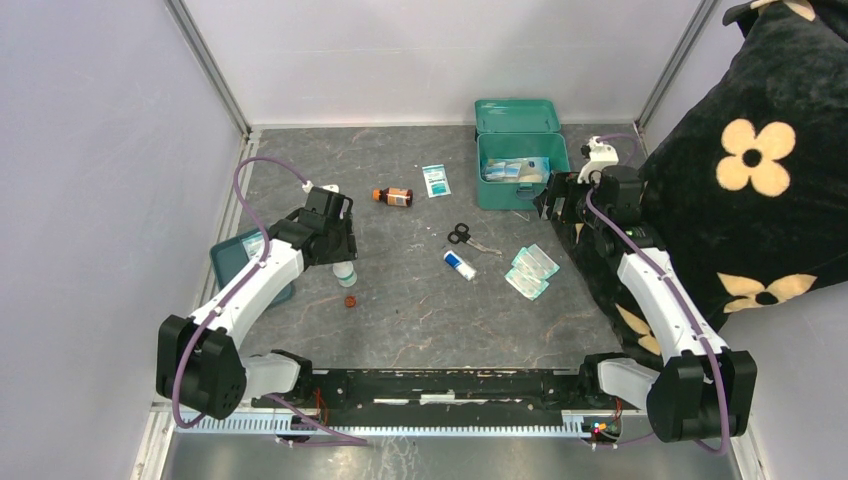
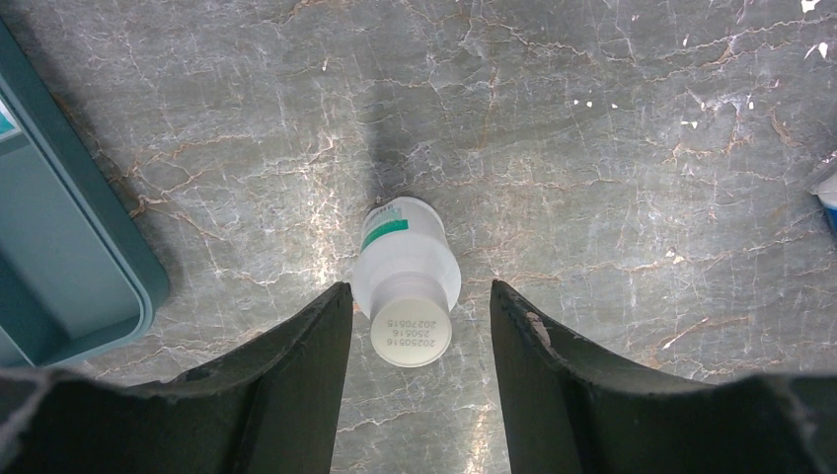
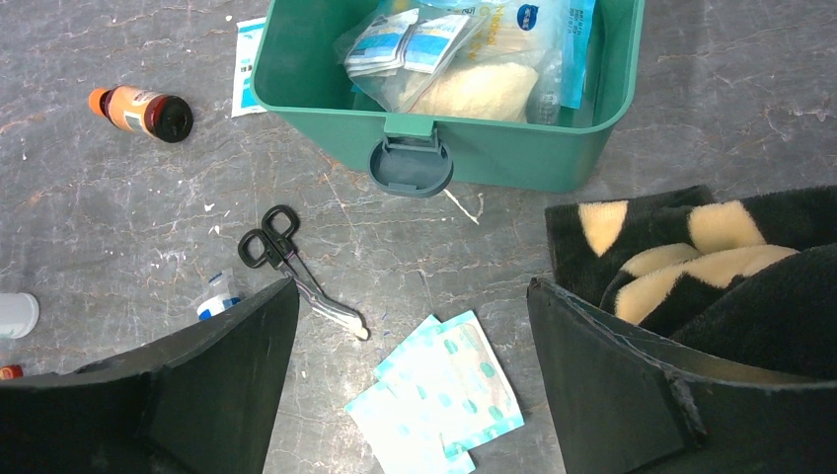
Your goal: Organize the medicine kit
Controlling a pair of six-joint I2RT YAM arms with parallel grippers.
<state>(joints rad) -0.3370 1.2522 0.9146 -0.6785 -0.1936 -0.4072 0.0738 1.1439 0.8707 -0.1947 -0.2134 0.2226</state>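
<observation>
the left gripper (image 2: 419,288) hung unclenched astride a small white bottle (image 2: 403,252), fingers clear of it, a teal tray (image 2: 59,267) just left. the right gripper (image 3: 413,286) gaped empty near the open medicine kit (image 3: 494,158) at far right, over scissors (image 3: 286,262) and sachets (image 3: 444,385), a black plush (image 3: 691,257) crowding its right.

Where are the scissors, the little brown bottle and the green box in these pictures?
scissors (image 3: 318,299): right wrist view, on the metal blades.
brown bottle (image 3: 148,112): right wrist view, on its labelled body.
medicine kit (image 3: 523,158): right wrist view, on its front wall.
</observation>
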